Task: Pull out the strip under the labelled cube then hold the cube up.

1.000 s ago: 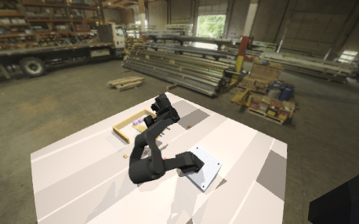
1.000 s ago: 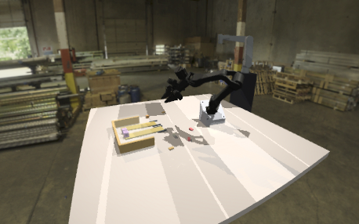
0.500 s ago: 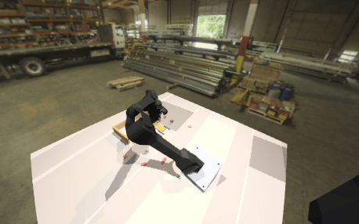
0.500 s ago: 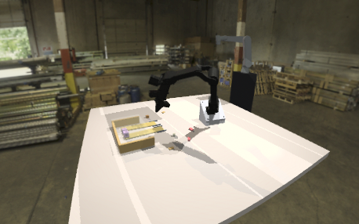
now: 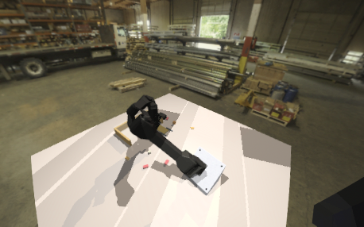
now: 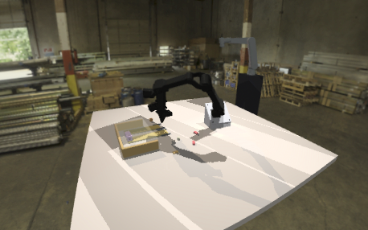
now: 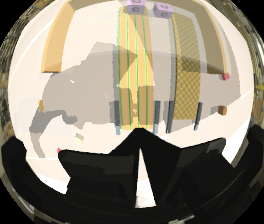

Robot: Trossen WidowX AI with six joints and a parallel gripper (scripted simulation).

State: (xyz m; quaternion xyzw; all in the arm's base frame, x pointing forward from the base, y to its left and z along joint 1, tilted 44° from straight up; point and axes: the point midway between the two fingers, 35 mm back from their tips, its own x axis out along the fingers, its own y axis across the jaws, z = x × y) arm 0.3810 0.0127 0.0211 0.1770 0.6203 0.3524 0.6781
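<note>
In the wrist view, a yellow strip with green lines (image 7: 137, 75) and a cross-hatched yellow strip (image 7: 187, 80) run side by side out of a wooden tray (image 7: 57, 42) (image 6: 141, 151). A purple cube (image 7: 136, 6) with a dark mark stands over the far end of the lined strip. Another purple cube (image 7: 163, 9) stands to its right, between the two strips; what lies under it is unclear. The marks are too blurred to tell apart. My gripper (image 7: 139, 131) (image 6: 162, 121) is shut and empty, above the near ends of the strips, touching neither as far as I can see.
Dark upright pieces flank the near ends of both strips. An orange block (image 7: 222, 110) and a red block (image 7: 225, 77) lie right of the strips. Two more red blocks (image 5: 145, 167) (image 5: 166, 162) lie near the arm's white base plate (image 5: 214, 175).
</note>
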